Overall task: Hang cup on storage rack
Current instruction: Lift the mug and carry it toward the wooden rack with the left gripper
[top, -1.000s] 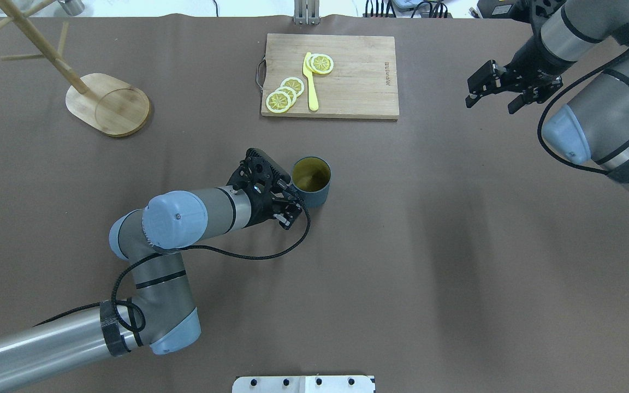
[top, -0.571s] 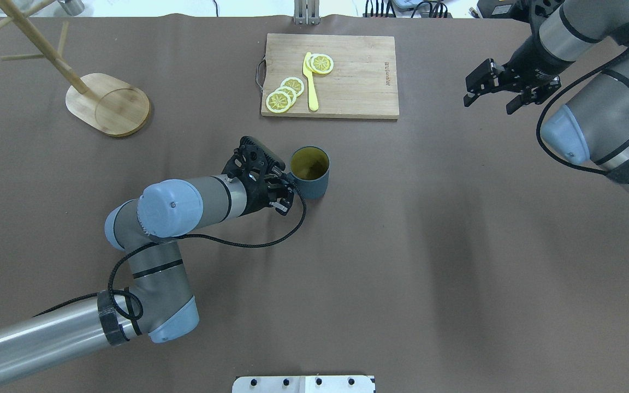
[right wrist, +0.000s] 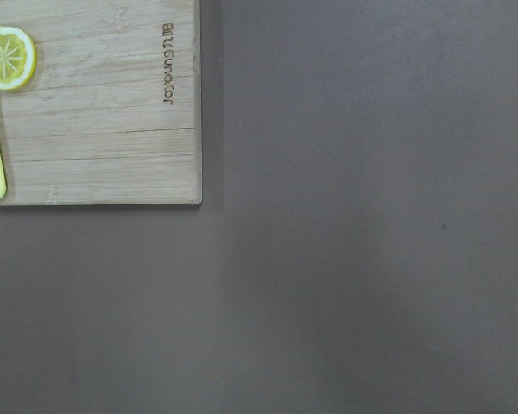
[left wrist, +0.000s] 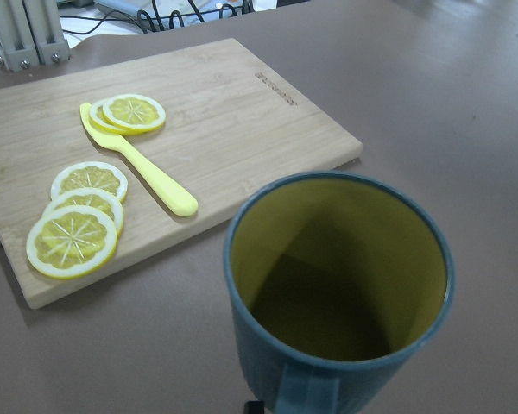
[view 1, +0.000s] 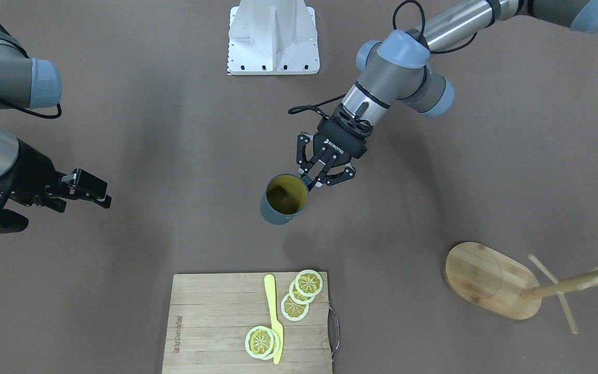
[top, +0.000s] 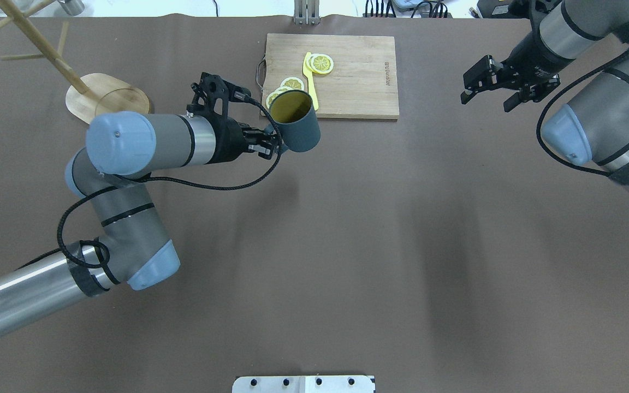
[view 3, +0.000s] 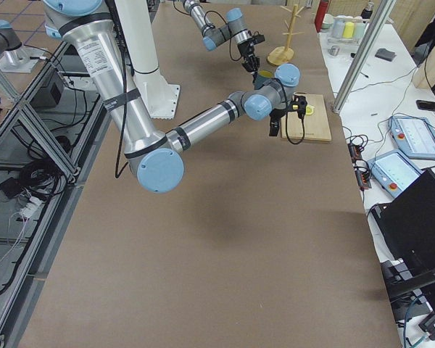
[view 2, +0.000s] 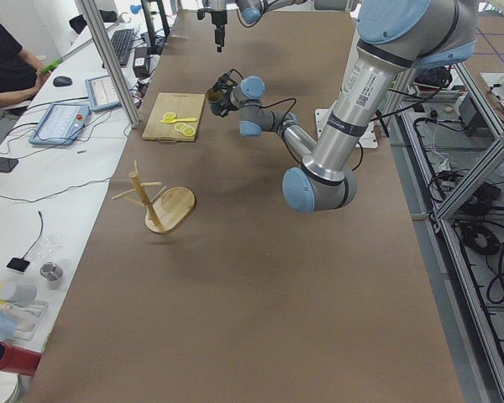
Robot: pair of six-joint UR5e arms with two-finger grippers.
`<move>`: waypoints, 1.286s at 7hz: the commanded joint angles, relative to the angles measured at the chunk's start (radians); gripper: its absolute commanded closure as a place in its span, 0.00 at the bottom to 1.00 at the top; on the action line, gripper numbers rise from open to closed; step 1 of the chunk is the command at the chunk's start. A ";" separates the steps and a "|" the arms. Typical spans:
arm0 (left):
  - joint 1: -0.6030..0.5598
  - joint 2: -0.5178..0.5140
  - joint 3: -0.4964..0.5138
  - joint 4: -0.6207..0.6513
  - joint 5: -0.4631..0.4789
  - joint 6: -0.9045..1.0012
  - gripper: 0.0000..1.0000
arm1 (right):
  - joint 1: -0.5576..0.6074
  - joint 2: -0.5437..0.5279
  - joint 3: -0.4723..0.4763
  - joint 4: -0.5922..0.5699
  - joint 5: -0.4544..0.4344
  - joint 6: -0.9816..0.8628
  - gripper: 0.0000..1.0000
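Flanking the brown table [top: 402, 273], a desk [view 2: 76, 176]; cup [top: 299, 135] aloft.

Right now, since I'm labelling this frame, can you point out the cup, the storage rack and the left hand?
cup [view 1: 284, 200], exterior front-facing view, its yellowish inside.
storage rack [view 1: 486, 278], exterior front-facing view, its oval base.
left hand [view 1: 313, 182], exterior front-facing view, between its fingertips.

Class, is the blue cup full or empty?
Empty. The left wrist view looks into the cup and shows only bare yellowish walls and bottom.
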 commanded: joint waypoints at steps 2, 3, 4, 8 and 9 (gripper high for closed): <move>-0.204 0.048 -0.016 -0.152 -0.205 -0.435 1.00 | -0.011 0.009 0.045 0.001 -0.006 0.048 0.00; -0.226 0.051 0.016 -0.277 -0.215 -0.574 1.00 | -0.023 0.013 0.054 -0.001 -0.014 0.064 0.00; -0.232 0.083 0.070 -0.462 -0.212 -0.724 1.00 | -0.026 0.017 0.054 -0.001 -0.022 0.064 0.00; -0.262 0.215 0.263 -1.026 -0.180 -1.090 1.00 | -0.046 0.032 0.061 0.001 -0.054 0.082 0.00; -0.262 0.246 0.263 -1.115 -0.114 -1.220 1.00 | -0.048 0.038 0.062 0.001 -0.061 0.084 0.00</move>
